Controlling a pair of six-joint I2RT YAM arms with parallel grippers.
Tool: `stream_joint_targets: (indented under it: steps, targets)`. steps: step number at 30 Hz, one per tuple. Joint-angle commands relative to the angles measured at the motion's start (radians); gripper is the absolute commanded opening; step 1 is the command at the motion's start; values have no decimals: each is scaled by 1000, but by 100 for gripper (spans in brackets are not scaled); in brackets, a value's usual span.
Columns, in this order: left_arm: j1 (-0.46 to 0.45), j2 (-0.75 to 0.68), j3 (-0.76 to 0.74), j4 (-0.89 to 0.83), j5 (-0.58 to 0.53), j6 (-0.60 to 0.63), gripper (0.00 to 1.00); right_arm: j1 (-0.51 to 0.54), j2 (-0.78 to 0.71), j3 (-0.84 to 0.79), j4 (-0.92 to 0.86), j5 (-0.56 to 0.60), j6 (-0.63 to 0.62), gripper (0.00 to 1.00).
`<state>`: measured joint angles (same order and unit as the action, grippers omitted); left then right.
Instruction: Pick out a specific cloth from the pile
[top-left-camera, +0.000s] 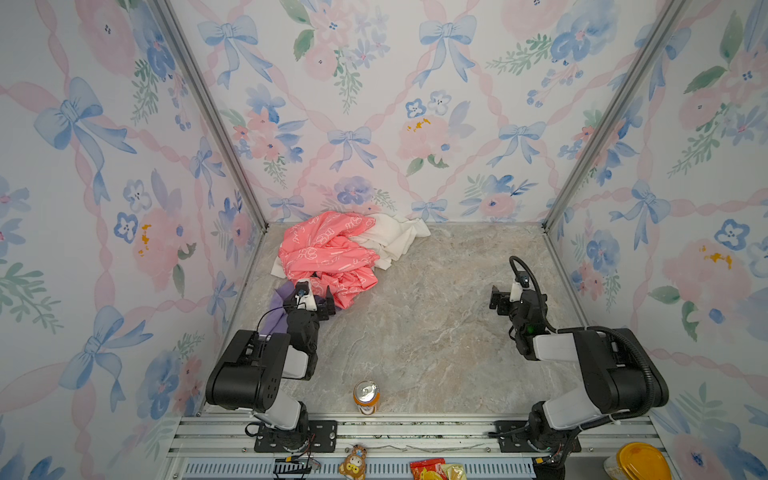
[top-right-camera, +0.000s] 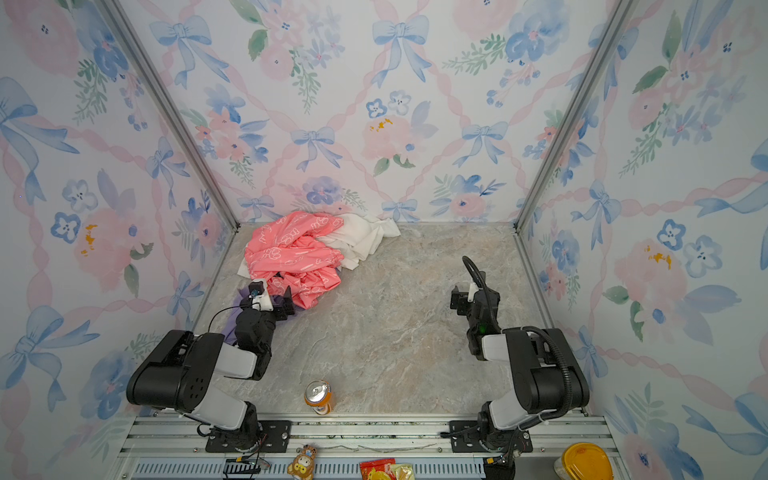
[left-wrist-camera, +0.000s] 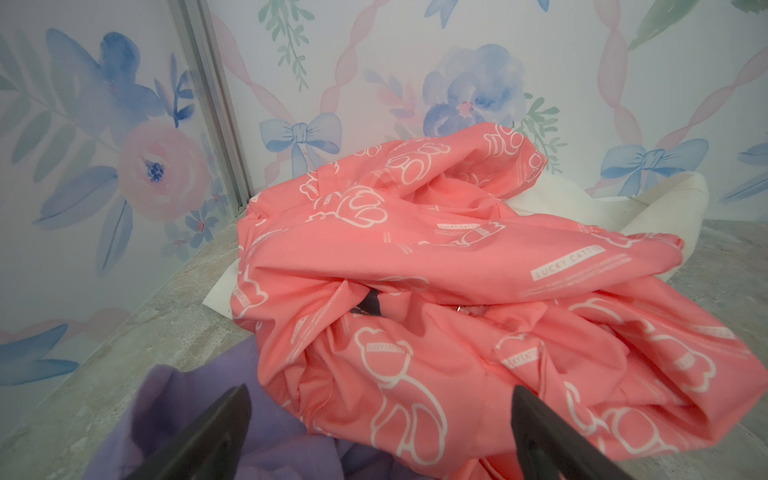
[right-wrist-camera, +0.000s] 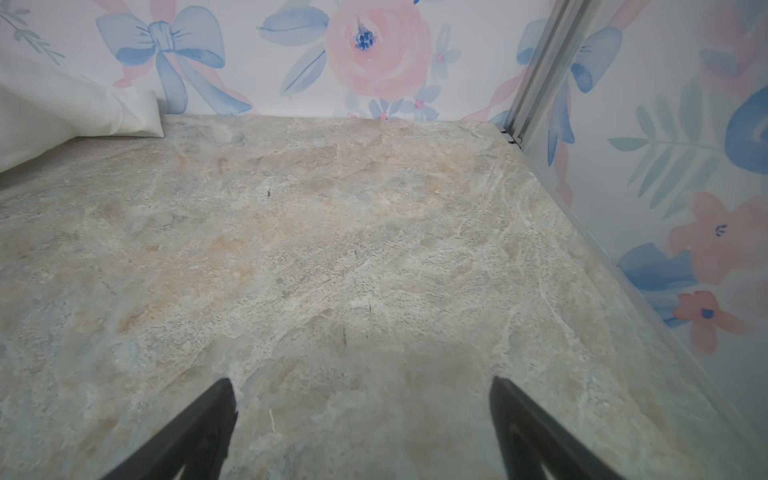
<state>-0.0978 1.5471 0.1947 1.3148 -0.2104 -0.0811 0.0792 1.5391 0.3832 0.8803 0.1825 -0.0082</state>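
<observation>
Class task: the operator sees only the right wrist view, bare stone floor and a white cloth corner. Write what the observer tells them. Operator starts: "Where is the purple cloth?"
Observer: The purple cloth lies at the near left edge of the pile, partly under the left arm.
Operator: What covers it?
Observer: The pink printed cloth overlaps its far edge.
Operator: Is the left gripper holding it?
Observer: No, the left gripper is open above where purple meets pink.
Operator: And mine?
Observer: The right gripper is open over the floor, far from the pile.
</observation>
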Motion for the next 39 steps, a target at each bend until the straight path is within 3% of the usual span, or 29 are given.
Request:
stream_joint_targets:
  steps: [1,7,11,16,19,22,26,31,39]
  targets:
    - [-6,-52,15,-36,-72,-1,98,19,-47,31,-41,81,-5,97]
    - [-11,-295,119,-391,-166,-51,98,67,-194,268,-523,136,-23,97]
    - [-5,-429,267,-762,-257,-164,98,114,-259,362,-623,120,-47,97]
    - [32,-488,472,-1180,-237,-226,98,196,-284,502,-761,39,-53,97]
    - [98,-483,554,-1342,-136,-301,98,267,-271,567,-794,4,-48,97]
    - [150,-492,576,-1437,-80,-390,98,340,-249,620,-806,0,-34,97]
    - [181,-468,584,-1507,-27,-472,90,443,-187,695,-809,2,-22,97]
    - [190,-397,585,-1537,54,-518,85,569,-106,786,-826,-8,-46,97]
    - [190,-266,593,-1539,91,-586,77,717,-23,865,-848,-39,-38,97]
